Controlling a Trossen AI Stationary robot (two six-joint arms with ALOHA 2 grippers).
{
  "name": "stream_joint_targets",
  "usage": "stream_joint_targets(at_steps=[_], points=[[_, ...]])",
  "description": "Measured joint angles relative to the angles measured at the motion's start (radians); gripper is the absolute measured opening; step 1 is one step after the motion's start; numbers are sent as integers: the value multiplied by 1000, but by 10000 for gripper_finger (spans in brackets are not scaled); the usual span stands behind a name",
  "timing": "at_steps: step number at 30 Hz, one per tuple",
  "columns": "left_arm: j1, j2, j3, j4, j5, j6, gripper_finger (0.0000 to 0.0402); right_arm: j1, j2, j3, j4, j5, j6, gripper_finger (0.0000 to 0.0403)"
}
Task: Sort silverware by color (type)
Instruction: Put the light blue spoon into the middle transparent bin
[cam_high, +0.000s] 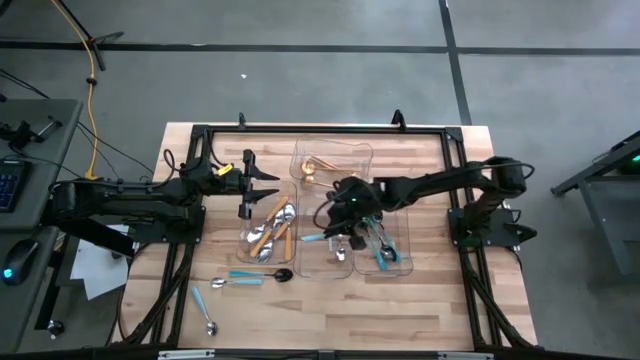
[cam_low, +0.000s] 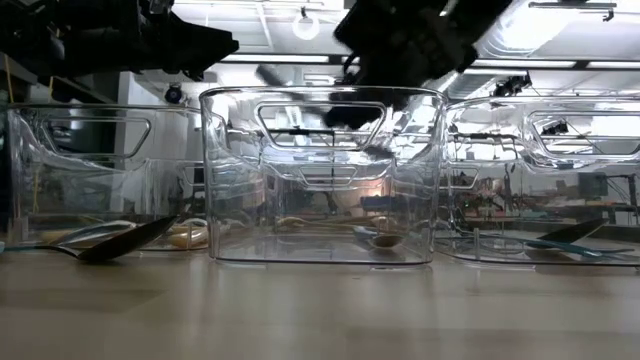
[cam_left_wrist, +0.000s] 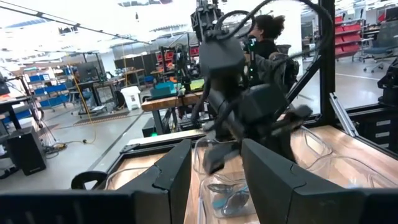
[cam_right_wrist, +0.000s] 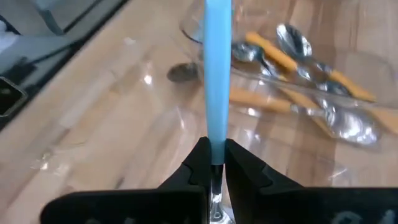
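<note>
**Light-blue piece held over the middle tray, release is the risky part**

The right gripper (cam_right_wrist: 211, 163) pinches a light-blue-handled piece (cam_right_wrist: 217, 74) between its fingers, and in the high view it hangs above the middle clear tray (cam_high: 312, 268). The grip looks narrow and sits close to the metal end of the handle, so most of the handle sticks out free.

The left gripper (cam_high: 247, 186) waits with its jaws apart near the left tray (cam_high: 246, 243), where the orange-handled spoons (cam_high: 272, 228) lie. The gold pieces rest in the far tray, the teal-handled pieces (cam_high: 378, 243) in the right tray. Two light-blue spoons (cam_high: 204, 311) and a dark spoon (cam_high: 282, 275) lie on the bare table (cam_high: 420, 300).

What can go wrong: if the fingers loosen while the piece hangs over a tray wall, it can tip and fall outside or into the neighbour tray. Because the hold is small, the long handle may also swing and turn in the fingers. The orange spoons are near, so a wrong drop mixes the colours.
</note>
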Motion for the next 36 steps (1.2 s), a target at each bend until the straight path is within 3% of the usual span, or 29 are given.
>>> stream_joint_targets(at_steps=[9, 19, 36], points=[[0, 0, 0, -10, 0, 1, 130, -9, 112, 74, -77, 4, 16, 20], [0, 0, 0, -10, 0, 0, 130, -9, 115, 75, -56, 135, 31, 20], [0, 0, 0, -8, 1, 16, 130, -9, 115, 75, -33, 187, 95, 34]])
